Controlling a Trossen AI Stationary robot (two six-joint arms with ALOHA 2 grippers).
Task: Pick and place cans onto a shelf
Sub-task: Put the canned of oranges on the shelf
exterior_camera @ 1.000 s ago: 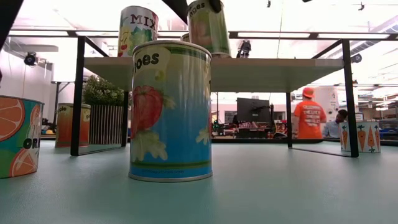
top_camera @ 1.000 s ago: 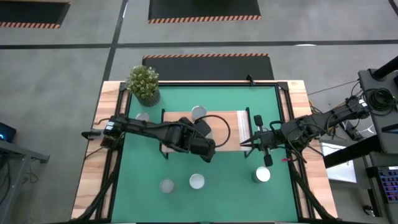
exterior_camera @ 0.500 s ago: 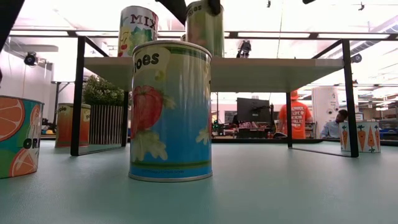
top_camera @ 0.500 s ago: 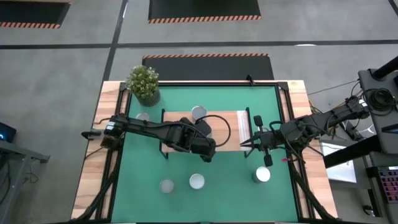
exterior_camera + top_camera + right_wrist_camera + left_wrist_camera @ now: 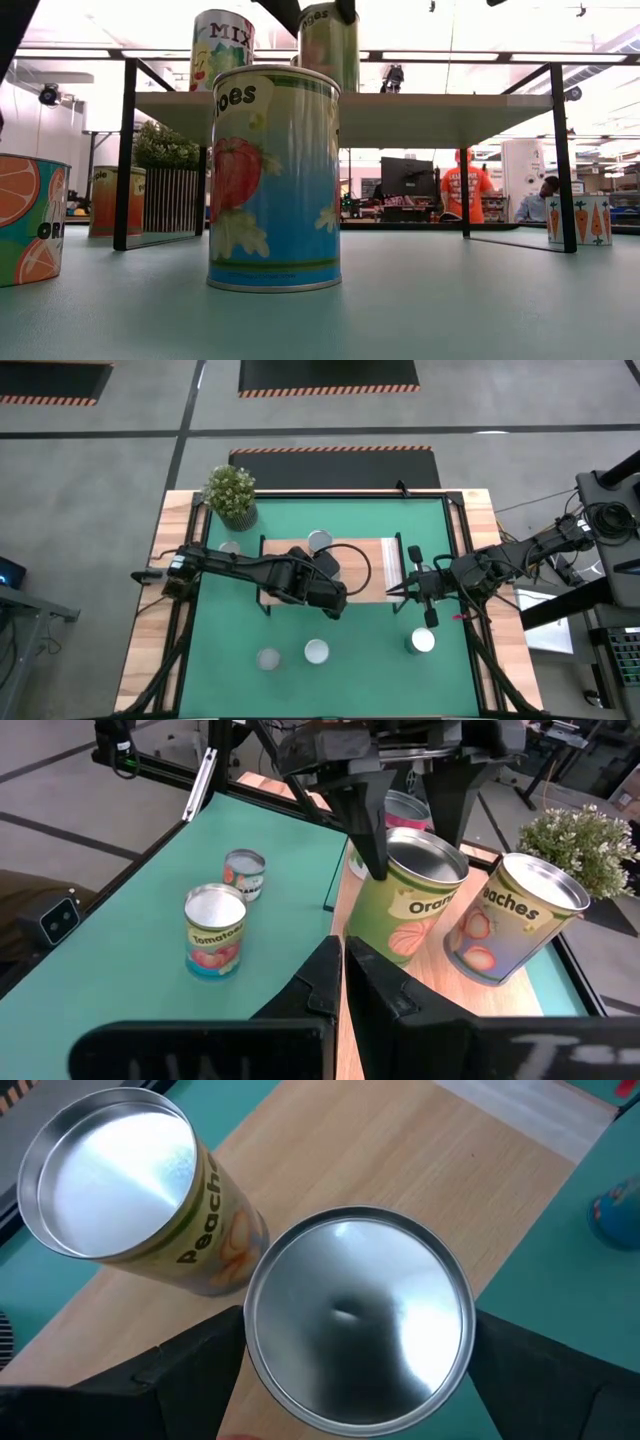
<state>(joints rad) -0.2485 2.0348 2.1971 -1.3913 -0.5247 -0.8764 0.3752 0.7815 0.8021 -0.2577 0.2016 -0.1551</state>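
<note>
The left gripper (image 5: 415,805) is hovering over the shelf (image 5: 362,565), its two dark fingers (image 5: 362,825) standing spread on either side of a green can (image 5: 408,910) labelled "Orang…", the word cut off by the can's curve. In the left wrist view the same can's silvery lid (image 5: 360,1320) is filling the space between the fingers, with narrow gaps at its rim, so the jaws are standing open around the can rather than pinching it. The can is standing upright on the light-wood board.

Just beside it on the shelf is standing a can (image 5: 510,920) reading "Peaches", with peach pictures; in the low view a can (image 5: 222,48) on the shelf is showing "MIX", the rest of the word being out of sight.

On the green table mat (image 5: 370,635) a blue can (image 5: 214,932) is reading "Tomatoes"; in the low view it is filling the foreground (image 5: 275,180), showing only "…toes". An orange-slice can (image 5: 30,220) is being cropped at the frame's edge, and a carrot-printed can (image 5: 592,220) is standing far off. A smaller can (image 5: 244,875) carries a label too small to read.

The right gripper (image 5: 392,593) is waiting with its fingers closed together, empty, at the shelf's paler end. A potted plant (image 5: 231,494) is standing in the table's corner. A person in an orange shirt (image 5: 460,190) is showing in the room beyond, the shirt's writing illegible.
</note>
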